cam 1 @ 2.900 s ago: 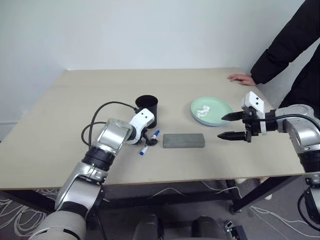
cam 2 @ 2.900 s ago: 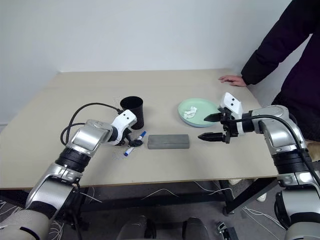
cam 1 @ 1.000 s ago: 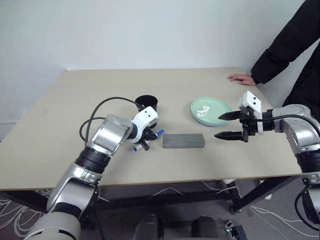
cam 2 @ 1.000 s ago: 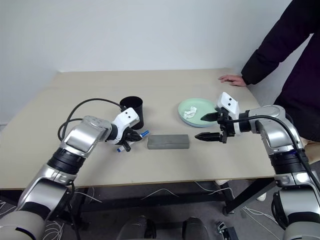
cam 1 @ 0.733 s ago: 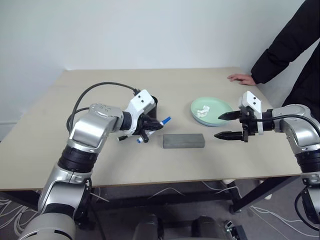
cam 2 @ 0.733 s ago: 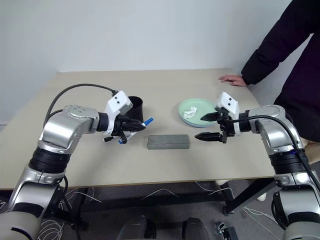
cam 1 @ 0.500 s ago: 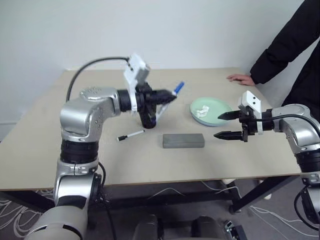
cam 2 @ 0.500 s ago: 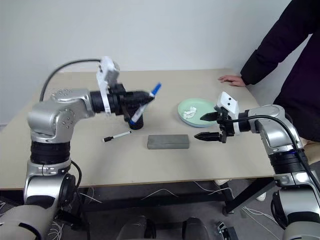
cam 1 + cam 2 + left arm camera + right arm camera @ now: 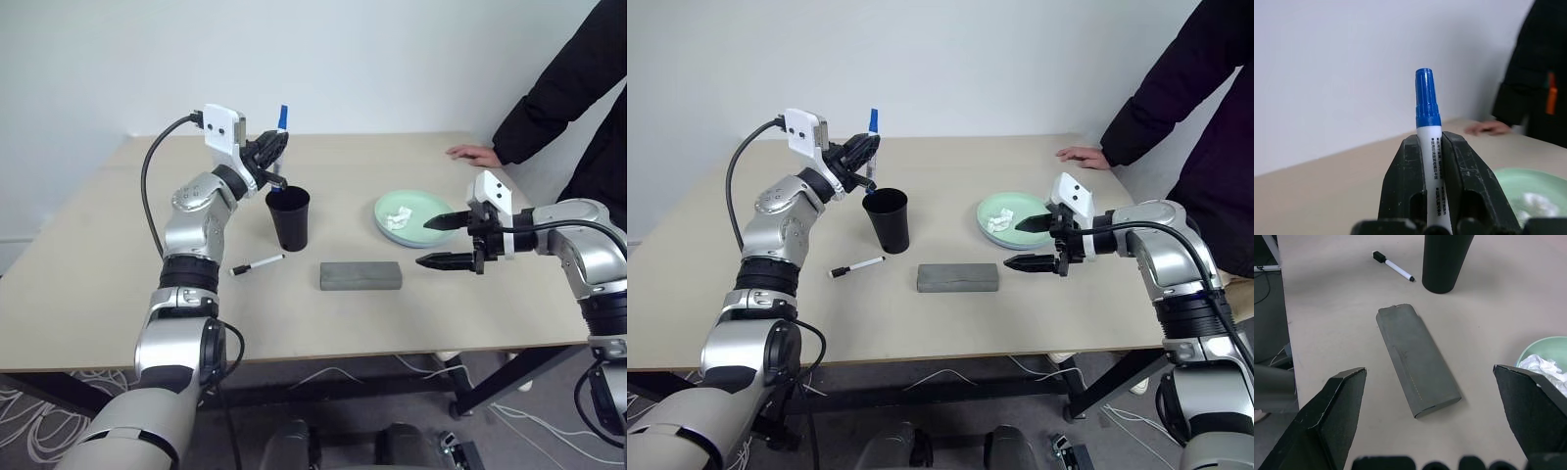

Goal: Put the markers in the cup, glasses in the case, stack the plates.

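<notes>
Left eye view: left tool [image 9: 275, 147] has raised blue marker [image 9: 282, 116] above cup [image 9: 290, 219]

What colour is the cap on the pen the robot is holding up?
Blue, on a white barrel; the pen shows best in the left wrist view.

Wide bare stretch of the pale wooden counter [image 9: 147, 284] along the near edge and on the left side, open to approach. Mid-counter, three obstacles in a loose row: thin black-capped white marker [image 9: 257, 263] lying flat, upright black tapered plastic cup [image 9: 289, 217] just behind it, closed grey fabric-covered rectangular case [image 9: 360, 275] to the right. Clear gaps between all three. Over the cup's mouth, left tool [image 9: 271, 149] clamped on a blue-capped white marker [image 9: 281, 119]. Right of the case, right tool [image 9: 438, 241] with fingers spread wide, hovering beside the pale mint green plate [image 9: 426, 209] with crumpled white tissue [image 9: 397, 216]. Far right corner taken up by a person's hand [image 9: 473, 153] resting on the counter.
</notes>
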